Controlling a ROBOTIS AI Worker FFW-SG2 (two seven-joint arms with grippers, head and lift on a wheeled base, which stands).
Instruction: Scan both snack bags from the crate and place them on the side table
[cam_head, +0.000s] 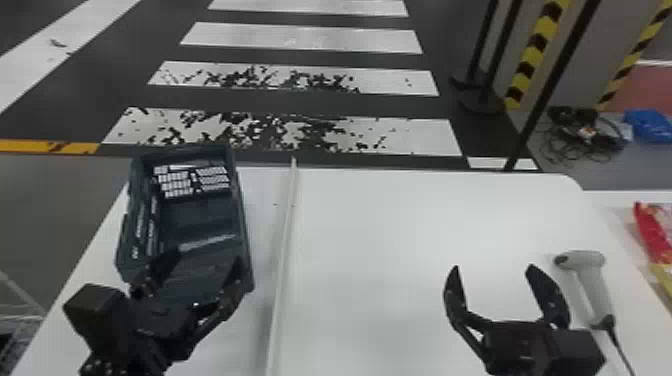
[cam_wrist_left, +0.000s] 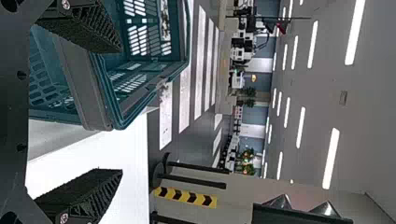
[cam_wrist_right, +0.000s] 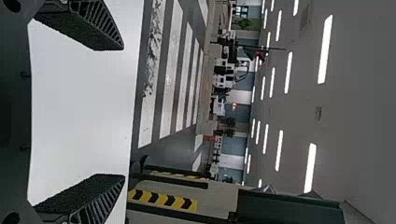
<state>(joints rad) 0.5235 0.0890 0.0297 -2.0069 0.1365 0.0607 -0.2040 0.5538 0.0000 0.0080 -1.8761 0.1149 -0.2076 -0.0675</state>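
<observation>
Nearest on the right, notice the right gripper (cam_head: 493, 267), fingers apart around nothing, over the white work table (cam_head: 375, 225). Just right of it, see the handheld barcode scanner (cam_head: 592, 282) lying with its cable (cam_head: 620, 347) toward the near edge. Near left, note the left gripper (cam_head: 206, 259), fingers likewise spread and holding nothing, at the near end of the dark blue-green plastic crate (cam_head: 200, 220).

Follow the crate away to the far left: bare inside wherever visible, partly covered at the near end by the gripper. Just right of it, find a pale divider strip (cam_head: 285, 240). Off to the right, on the side table (cam_head: 610, 201), see red-and-yellow snack packaging (cam_head: 650, 235), cut off by the head view's edge; cannot tell whether to count one bag or two. Farthest, beyond the work table, see white crosswalk stripes (cam_head: 300, 37).

Judging by the bare crate and free grippers, probably at or near the end. Can confirm packaging on the side table, but not the scanning. With both bags there, need only draw back.
</observation>
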